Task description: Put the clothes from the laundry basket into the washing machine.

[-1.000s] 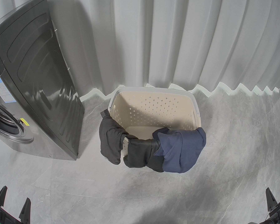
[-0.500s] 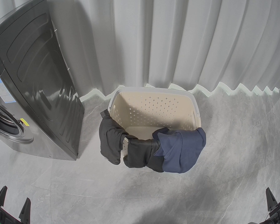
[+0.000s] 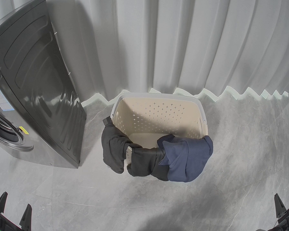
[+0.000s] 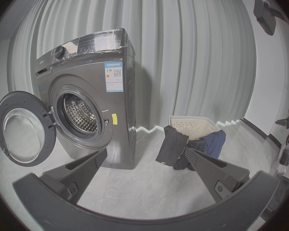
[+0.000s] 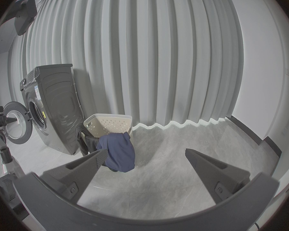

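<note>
Washing machine (image 3: 38,90) cut off at edge, basket (image 3: 160,116) near rim under clothes (image 3: 186,159)

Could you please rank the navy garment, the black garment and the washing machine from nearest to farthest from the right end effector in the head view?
1. Navy garment, draped over the laundry basket rim's near right side.
2. Black garment, over its near left corner.
3. Washing machine, far left.
</note>
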Motion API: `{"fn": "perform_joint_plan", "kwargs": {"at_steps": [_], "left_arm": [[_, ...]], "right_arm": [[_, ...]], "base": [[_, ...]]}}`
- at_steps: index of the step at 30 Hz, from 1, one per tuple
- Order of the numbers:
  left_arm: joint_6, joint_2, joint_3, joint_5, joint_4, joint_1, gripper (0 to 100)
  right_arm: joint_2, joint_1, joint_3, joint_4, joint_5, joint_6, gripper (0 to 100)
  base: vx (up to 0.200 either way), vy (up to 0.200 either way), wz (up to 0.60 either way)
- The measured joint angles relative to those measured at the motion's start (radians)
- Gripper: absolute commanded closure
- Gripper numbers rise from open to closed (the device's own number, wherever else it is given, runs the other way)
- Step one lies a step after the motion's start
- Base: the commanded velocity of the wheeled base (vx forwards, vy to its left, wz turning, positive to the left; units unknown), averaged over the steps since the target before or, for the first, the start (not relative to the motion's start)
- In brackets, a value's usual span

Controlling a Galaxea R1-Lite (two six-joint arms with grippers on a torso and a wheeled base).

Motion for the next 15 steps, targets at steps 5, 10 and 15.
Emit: {"fn": "perform_joint_plan", "kwargs": {"at_steps": [5,10,15], "left_arm": [[0.001,0.000,0.000,0.000,0.000,0.000,0],[0.001,0.000,0.000,-0.001,0.000,0.000,0],[0.001,0.000,0.000,0.000,0.000,0.000,0]], "right_arm": [[0.000,0.000,0.000,-0.001,0.003,0.000,0],[0.000,0.000,0.000,-0.002,0.002,0.001,0],[0.000,-0.001,0.000,-0.006,0.000,0.006,0]], "base": [[0.000,0.000,0.00],[0.000,0.000,0.00],[0.000,0.000,0.00]]}}
